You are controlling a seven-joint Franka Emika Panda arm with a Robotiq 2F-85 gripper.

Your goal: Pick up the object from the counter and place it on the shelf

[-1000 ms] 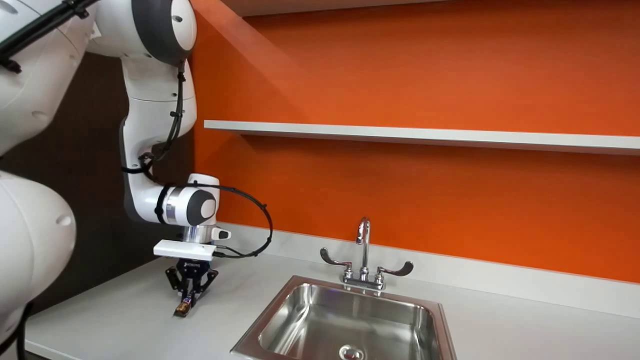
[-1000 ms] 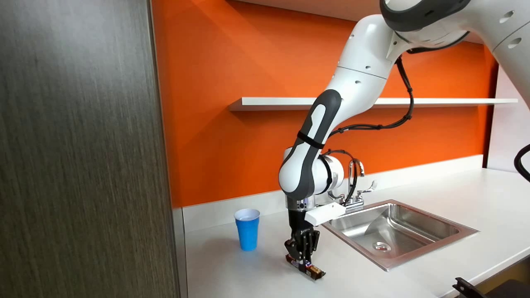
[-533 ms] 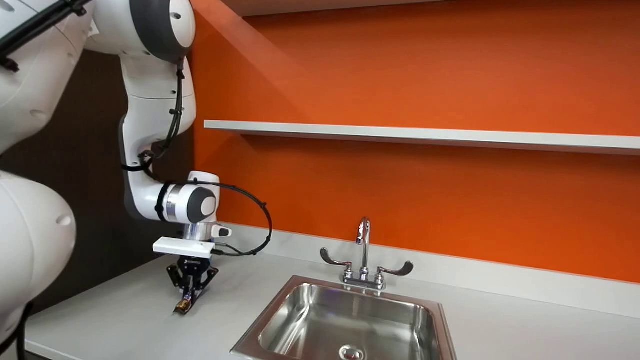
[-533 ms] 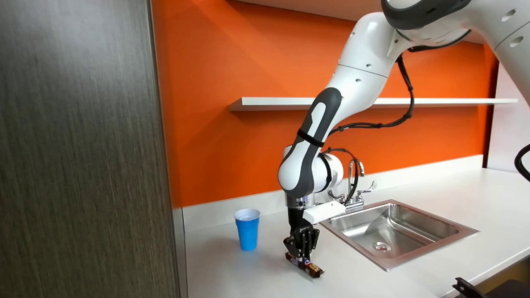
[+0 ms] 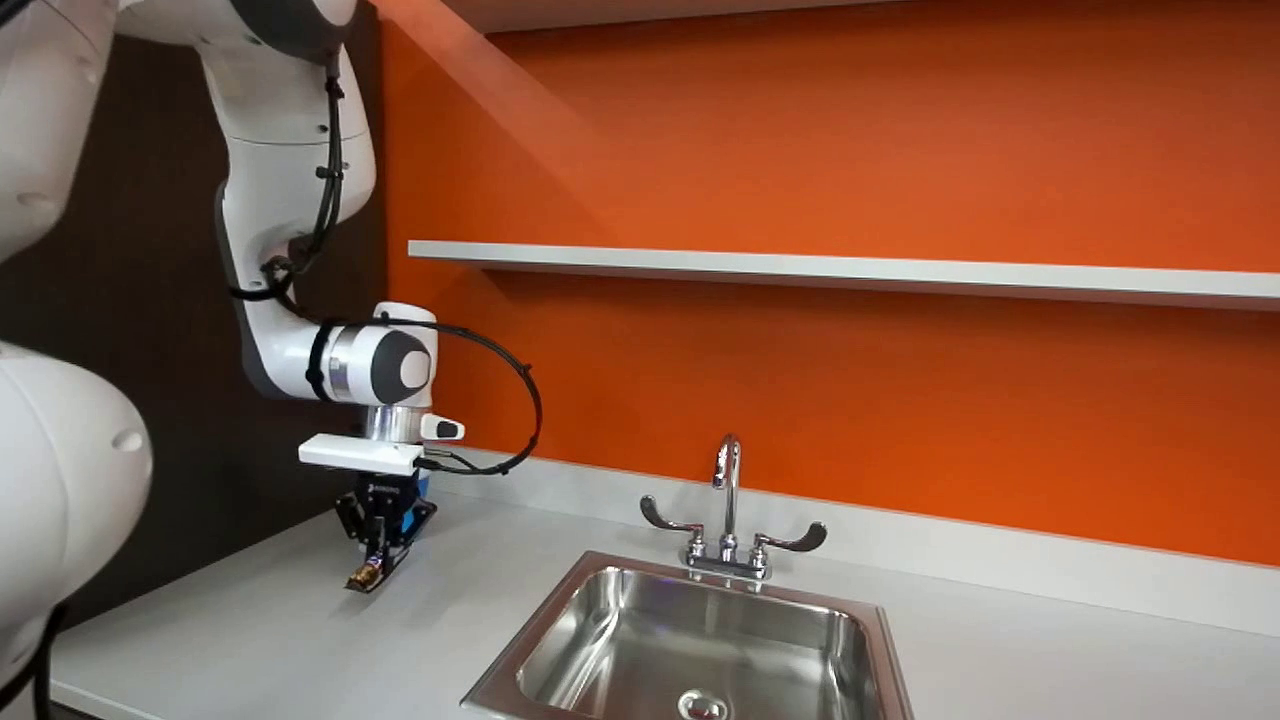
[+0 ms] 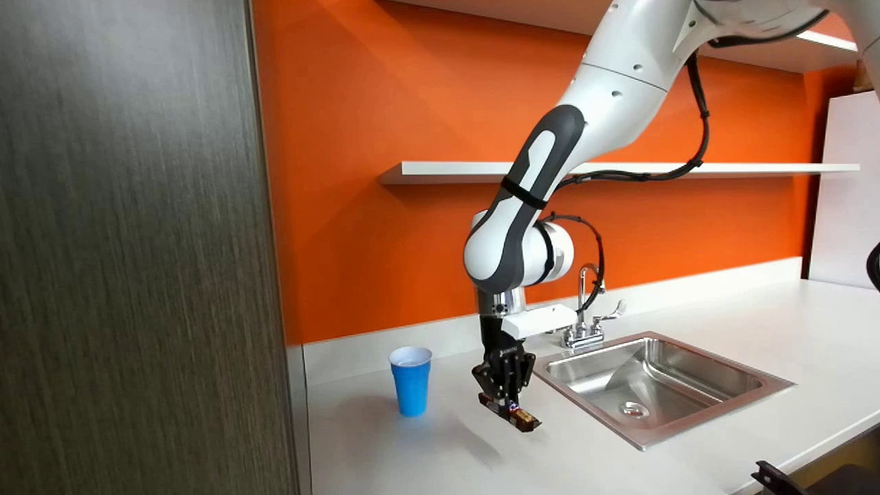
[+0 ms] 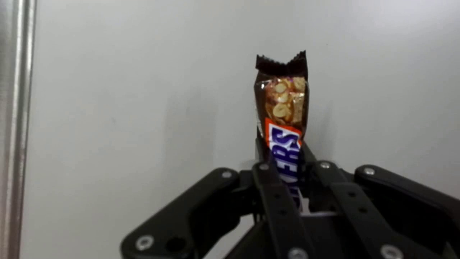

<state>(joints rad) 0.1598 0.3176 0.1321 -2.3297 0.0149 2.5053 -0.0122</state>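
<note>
The object is a candy bar in a dark brown wrapper (image 7: 284, 100) with a white and blue label. My gripper (image 7: 282, 149) is shut on its middle, one finger on each side. In both exterior views the bar (image 5: 365, 577) (image 6: 526, 420) hangs level in the gripper (image 5: 376, 560) (image 6: 509, 403), a little above the pale counter (image 5: 270, 640) (image 6: 584, 467), with its shadow apart below. The near part of the bar is hidden behind the fingers in the wrist view. The shelf (image 5: 800, 268) (image 6: 756, 168) runs along the orange wall, well above the gripper.
A blue cup (image 6: 411, 385) stands on the counter near the wall and shows partly behind the gripper (image 5: 409, 519). A steel sink (image 5: 893, 660) (image 6: 777, 382) with a chrome faucet (image 5: 729, 510) lies beside the arm. A dark wood panel (image 6: 137, 247) closes one end.
The bar was at the counter surface, between the still-open fingers. The arm has risen and lifted it a little, and its shadow now lies apart from it. The cup has not moved.
</note>
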